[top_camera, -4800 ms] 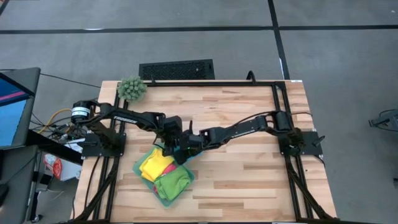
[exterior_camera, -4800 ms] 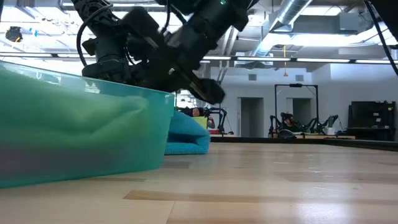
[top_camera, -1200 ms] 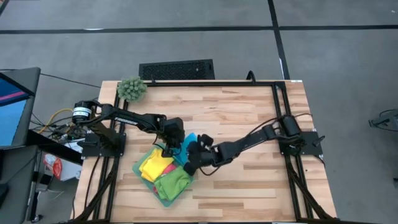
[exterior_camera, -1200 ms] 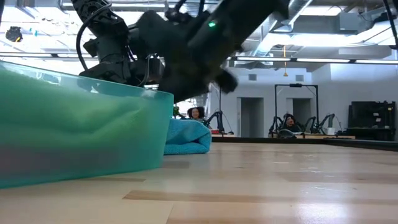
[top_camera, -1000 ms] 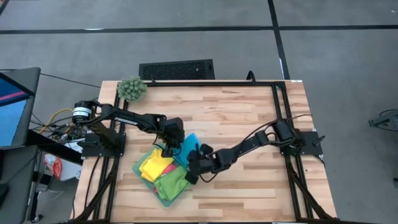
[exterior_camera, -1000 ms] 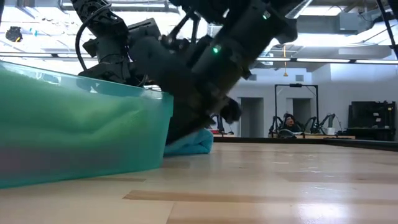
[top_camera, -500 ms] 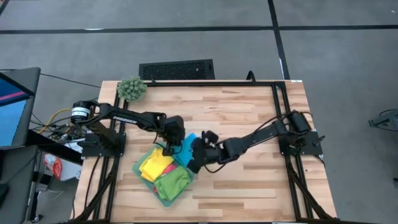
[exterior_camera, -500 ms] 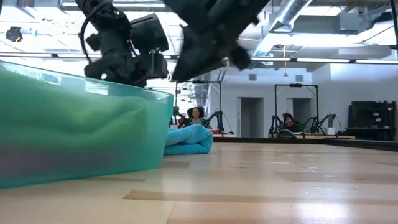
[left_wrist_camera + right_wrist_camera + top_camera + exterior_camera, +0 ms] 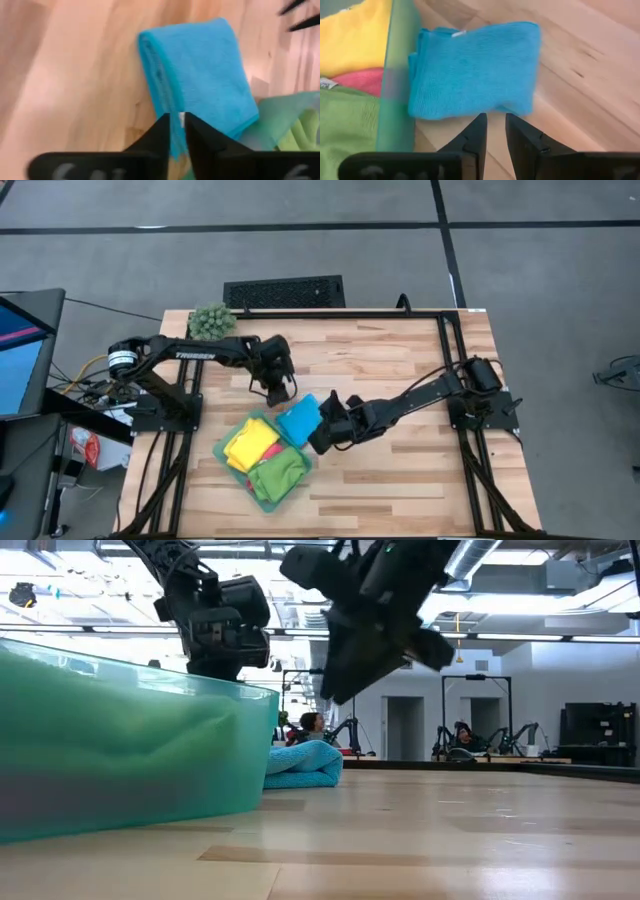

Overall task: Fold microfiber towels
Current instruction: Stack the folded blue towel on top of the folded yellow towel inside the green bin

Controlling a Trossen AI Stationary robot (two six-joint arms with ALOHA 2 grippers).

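Note:
The blue towel (image 9: 298,420) lies folded flat on the wooden table, against the far right wall of the teal tray (image 9: 222,450); it also shows in both wrist views (image 9: 200,75) (image 9: 475,70). The yellow (image 9: 250,445), pink (image 9: 272,451) and green (image 9: 278,475) towels lie bunched in the tray. My left gripper (image 9: 280,394) hangs just beyond the blue towel's far left corner, raised, its fingers a narrow gap apart. My right gripper (image 9: 322,436) hovers off the towel's near right edge, also narrowly open, with nothing between its fingers.
A spiky green plant ball (image 9: 212,322) sits at the table's far left corner. In the low view the tray (image 9: 130,740) fills the left foreground. Bare wood stretches across the table's right half and near edge (image 9: 400,490).
My left gripper has risen off the blue towel and drawn back toward the table's far left, rolling its wrist. My right gripper has moved right, away from the tray's corner, and tipped. The blue towel stays folded where it lay, now uncovered.

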